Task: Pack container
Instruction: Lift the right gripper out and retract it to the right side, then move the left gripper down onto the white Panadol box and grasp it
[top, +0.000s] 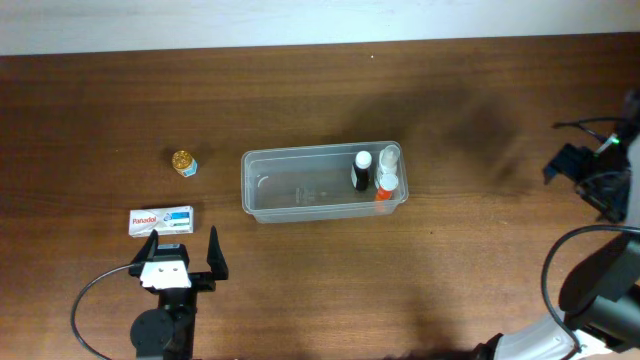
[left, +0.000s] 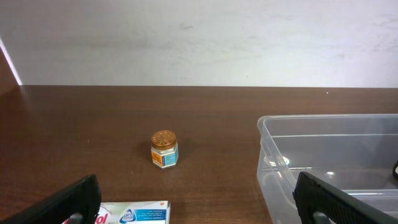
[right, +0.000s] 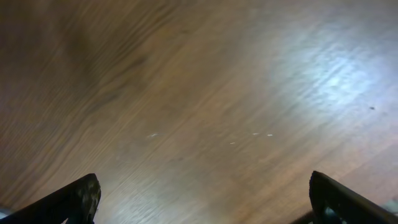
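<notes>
Dark brown wood-grain table (top: 320, 300), white wall (left: 199, 37) behind it. We see the clear translucent plastic rectangular container (top: 246, 185) upright near the table's middle, its long side running left to right.

Three small bottles stand clustered in its right end:
- black bottle with a white cap (top: 361, 170)
- clear bottle with a white cap (top: 389, 156)
- orange bottle with a white cap (top: 386, 190)

A small round jar with a gold lid and blue-white label (top: 184, 163) stands left of the container, apart from it. A flat white-and-blue cardboard Panadol box (top: 161, 221) lies nearer the table's front edge than the jar.

The left gripper (top: 183, 238) hovers above the table, just in front of the box. Its jaws are spread wide and hold nothing. No fingertip touches the box.

The right gripper (right: 211, 205) is at the table's far right, well apart from the container. Its jaws are also spread wide and hold nothing. The right wrist view is blurred and shows only wood between its fingers (right: 74, 199).
</notes>
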